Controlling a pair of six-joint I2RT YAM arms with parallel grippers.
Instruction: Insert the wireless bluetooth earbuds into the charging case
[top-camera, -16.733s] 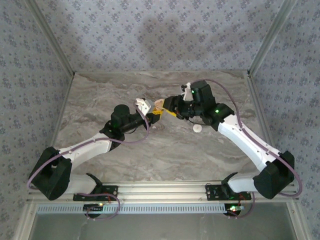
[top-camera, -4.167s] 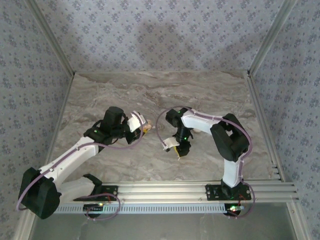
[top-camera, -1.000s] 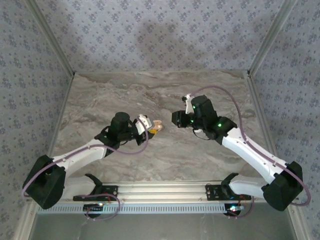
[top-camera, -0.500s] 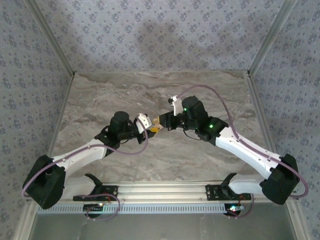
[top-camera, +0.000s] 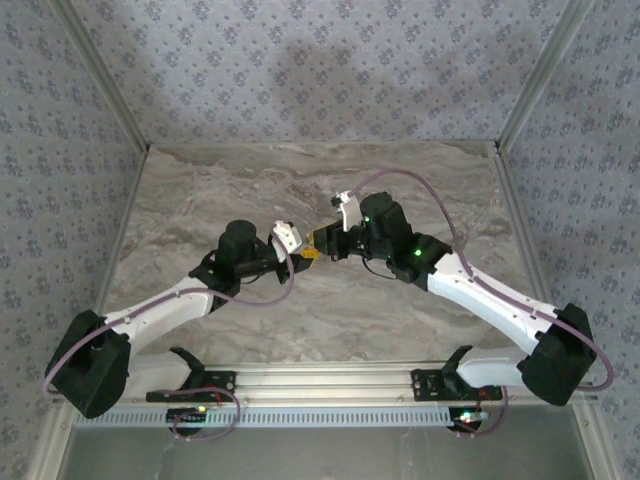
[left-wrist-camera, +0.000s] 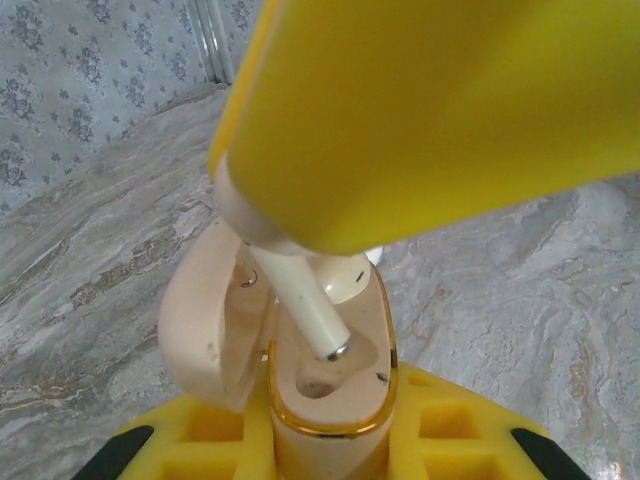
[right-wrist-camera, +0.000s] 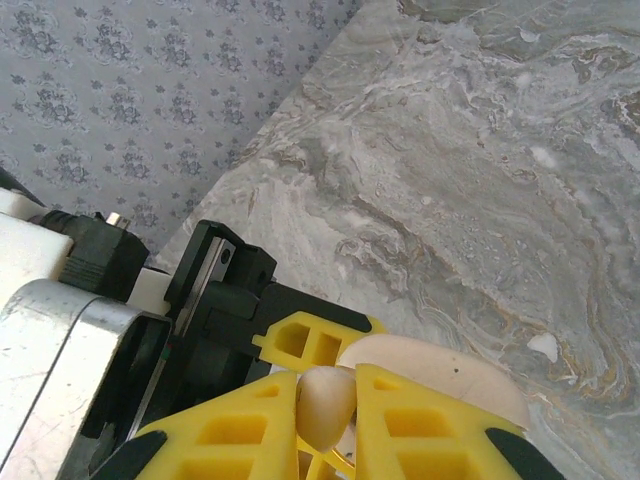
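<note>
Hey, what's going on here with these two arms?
The left gripper is shut on the case, which has its lid swung open. The right gripper is shut on an earbud and holds it stem-first over the case. The stem's tip sits right at the mouth of a slot, and the earbud is not yet seated.

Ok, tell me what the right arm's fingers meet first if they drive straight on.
Likely the open peach rounded charging case in the left fingers; the pale white earbud the right fingers hold is at its hollow.
</note>
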